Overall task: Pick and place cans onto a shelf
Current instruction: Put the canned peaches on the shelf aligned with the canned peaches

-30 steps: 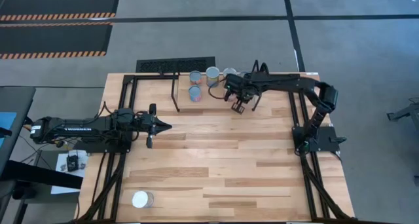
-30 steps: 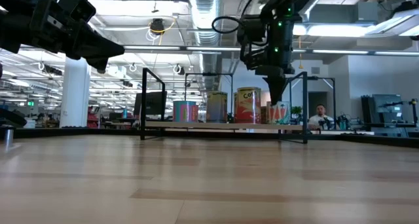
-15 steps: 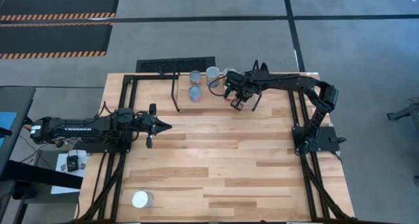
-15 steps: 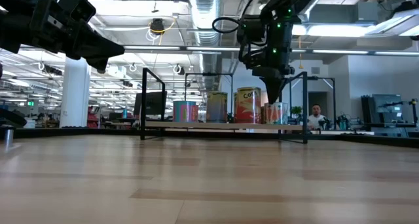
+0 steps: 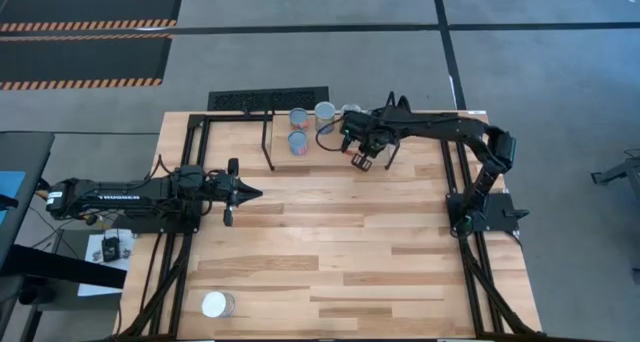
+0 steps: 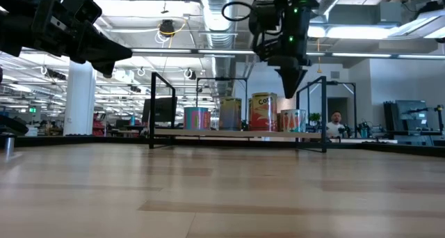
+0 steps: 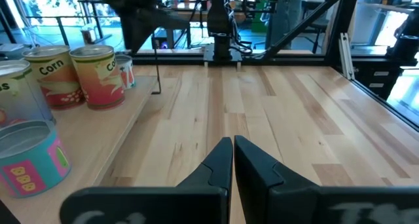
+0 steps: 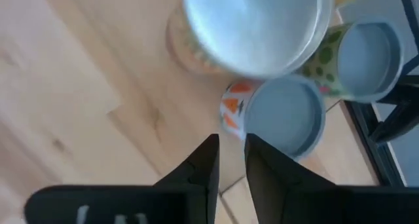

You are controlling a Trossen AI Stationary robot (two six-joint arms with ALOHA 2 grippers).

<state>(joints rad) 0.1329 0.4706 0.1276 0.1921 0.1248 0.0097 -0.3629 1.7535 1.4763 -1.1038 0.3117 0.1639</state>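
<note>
Right gripper [image 5: 363, 160] seen above shelf [image 5: 280, 150], fingers slightly apart, nothing held; last can [image 5: 216, 304] located at near counter corner, upright, nearer left gripper [image 5: 250, 192], fingers together

- Grey concrete floor [image 5: 300, 52] surrounds the wooden tabletop [image 5: 330, 252] on all sides.
- Two black mats with orange-striped edges [image 5: 90, 37] lie on the floor beyond the tabletop's far left corner.
- Dark floor lines [image 5: 445, 32] cross the concrete beyond the tabletop's far edge.
- Black vent grate [image 5: 267, 99] sits just past the tabletop's far edge.
- Dark desk edge [image 5: 20, 202] stands left of the tabletop.
- Beyond the tabletop, an open workshop: exposed silver ducts [image 6: 215, 8] on the ceiling, long ceiling lights [image 6: 361, 30].
- White column [image 6: 78, 99] behind the tabletop's left side.
- A seated person [image 6: 338, 123] far behind the tabletop's right side, near monitors [image 6: 410, 116].
</note>
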